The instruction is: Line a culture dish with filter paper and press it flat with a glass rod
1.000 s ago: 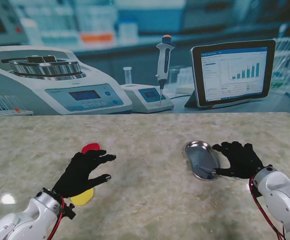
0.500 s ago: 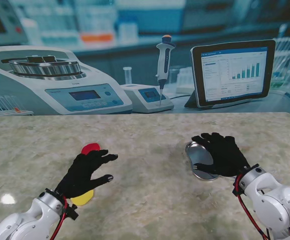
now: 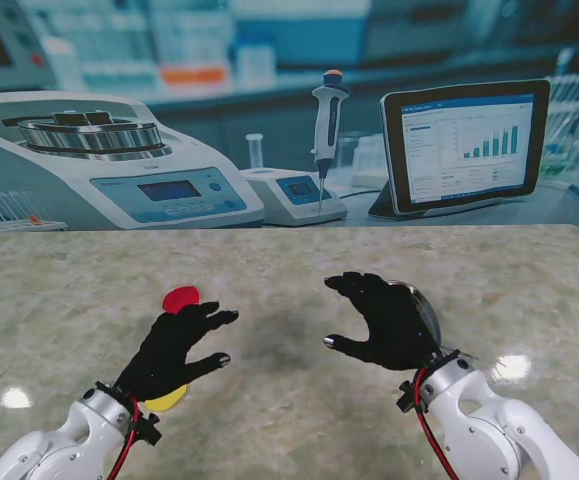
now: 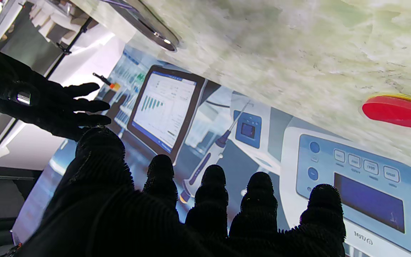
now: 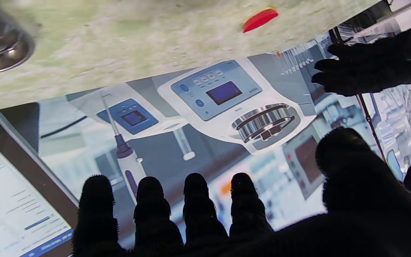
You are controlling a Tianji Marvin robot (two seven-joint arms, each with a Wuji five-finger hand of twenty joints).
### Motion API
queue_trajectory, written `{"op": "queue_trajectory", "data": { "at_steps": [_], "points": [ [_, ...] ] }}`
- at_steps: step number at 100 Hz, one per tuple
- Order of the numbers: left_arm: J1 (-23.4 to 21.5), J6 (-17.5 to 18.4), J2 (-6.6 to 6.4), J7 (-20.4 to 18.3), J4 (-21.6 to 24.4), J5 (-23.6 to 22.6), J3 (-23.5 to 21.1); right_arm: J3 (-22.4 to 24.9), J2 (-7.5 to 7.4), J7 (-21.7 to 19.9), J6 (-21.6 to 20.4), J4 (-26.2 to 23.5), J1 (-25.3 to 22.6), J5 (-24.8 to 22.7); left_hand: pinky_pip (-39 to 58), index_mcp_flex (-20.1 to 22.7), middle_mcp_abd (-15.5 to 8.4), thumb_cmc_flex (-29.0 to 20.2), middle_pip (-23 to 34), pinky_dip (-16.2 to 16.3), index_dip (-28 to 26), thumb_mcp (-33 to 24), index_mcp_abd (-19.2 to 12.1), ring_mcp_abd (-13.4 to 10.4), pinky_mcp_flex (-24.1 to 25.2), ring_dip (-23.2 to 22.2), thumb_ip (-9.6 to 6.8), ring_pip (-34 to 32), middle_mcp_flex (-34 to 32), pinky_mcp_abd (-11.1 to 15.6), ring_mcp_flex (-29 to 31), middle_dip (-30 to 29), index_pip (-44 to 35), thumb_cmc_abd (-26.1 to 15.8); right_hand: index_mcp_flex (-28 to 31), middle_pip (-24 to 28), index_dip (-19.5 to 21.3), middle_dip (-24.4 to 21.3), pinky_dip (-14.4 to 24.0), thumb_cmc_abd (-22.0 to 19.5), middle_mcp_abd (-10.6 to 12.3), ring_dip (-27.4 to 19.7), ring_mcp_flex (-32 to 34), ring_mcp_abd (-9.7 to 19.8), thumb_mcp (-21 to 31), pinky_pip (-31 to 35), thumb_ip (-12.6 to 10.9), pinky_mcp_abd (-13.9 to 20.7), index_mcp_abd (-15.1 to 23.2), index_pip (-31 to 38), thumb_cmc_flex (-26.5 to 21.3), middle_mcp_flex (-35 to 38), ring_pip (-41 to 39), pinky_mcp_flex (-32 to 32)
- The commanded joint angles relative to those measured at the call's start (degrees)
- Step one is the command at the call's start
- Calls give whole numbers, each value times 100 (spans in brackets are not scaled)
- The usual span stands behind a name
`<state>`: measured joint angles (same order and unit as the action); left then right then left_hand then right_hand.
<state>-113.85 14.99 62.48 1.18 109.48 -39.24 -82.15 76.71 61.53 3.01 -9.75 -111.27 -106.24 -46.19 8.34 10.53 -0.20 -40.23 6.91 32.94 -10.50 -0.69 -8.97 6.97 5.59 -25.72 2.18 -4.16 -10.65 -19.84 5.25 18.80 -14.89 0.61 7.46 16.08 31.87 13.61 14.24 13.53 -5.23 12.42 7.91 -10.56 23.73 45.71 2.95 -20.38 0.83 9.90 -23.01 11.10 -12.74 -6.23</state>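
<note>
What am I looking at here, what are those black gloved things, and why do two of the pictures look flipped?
The black shapes are a robot's two five-finger hands on white arms. The wide picture comes from a camera on the robot's stand, looking down at a marbled table. The left hand and right hand both hover with fingers spread, holding nothing. The other two pictures come from cameras on each wrist, looking along the fingers; they appear upside down, so the table shows at the top. On the table lie a red disc, a yellow disc partly under the left hand, and a shiny metal tray mostly hidden behind the right hand. The lab equipment behind is a printed backdrop.
</note>
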Motion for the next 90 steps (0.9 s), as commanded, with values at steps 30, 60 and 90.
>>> {"op": "queue_trajectory", "data": {
  "at_steps": [30, 60, 90],
  "points": [
    [-149, -122, 32, 44, 111, 117, 105, -746, 177, 396, 98, 136, 81, 428, -443, -144, -283, 75, -395, -552, 379, 127, 238, -253, -27, 160, -216, 118, 303, 236, -336, -108, 696, -263, -159, -134, 37, 22, 39, -252, 129, 2, -243, 300, -161, -221, -151, 243, 150, 30, -304, -158, 240, -172],
    [-251, -295, 79, 221, 172, 284, 236, -1048, 235, 660, 40, 377, 113, 655, -505, -148, -294, 63, -531, -726, 397, 128, 164, -300, -51, 304, -215, 176, 364, 302, -326, -114, 737, -278, -193, -294, 9, -10, 88, -395, 220, -9, -255, 381, -214, -350, -209, 315, 295, -87, -505, -174, 333, -181],
    [-454, -579, 190, 719, 175, 499, 413, -1192, 269, 751, -215, 648, 98, 949, -862, -141, -346, 38, -721, -1703, 601, 134, 254, -572, -186, 1222, -209, 421, 396, 734, -315, -656, 1133, -321, 12, -822, -9, -190, 244, -523, 606, -89, -293, 513, -381, -767, -201, 485, 754, -1069, -285, -180, 636, -163]
  ]
}}
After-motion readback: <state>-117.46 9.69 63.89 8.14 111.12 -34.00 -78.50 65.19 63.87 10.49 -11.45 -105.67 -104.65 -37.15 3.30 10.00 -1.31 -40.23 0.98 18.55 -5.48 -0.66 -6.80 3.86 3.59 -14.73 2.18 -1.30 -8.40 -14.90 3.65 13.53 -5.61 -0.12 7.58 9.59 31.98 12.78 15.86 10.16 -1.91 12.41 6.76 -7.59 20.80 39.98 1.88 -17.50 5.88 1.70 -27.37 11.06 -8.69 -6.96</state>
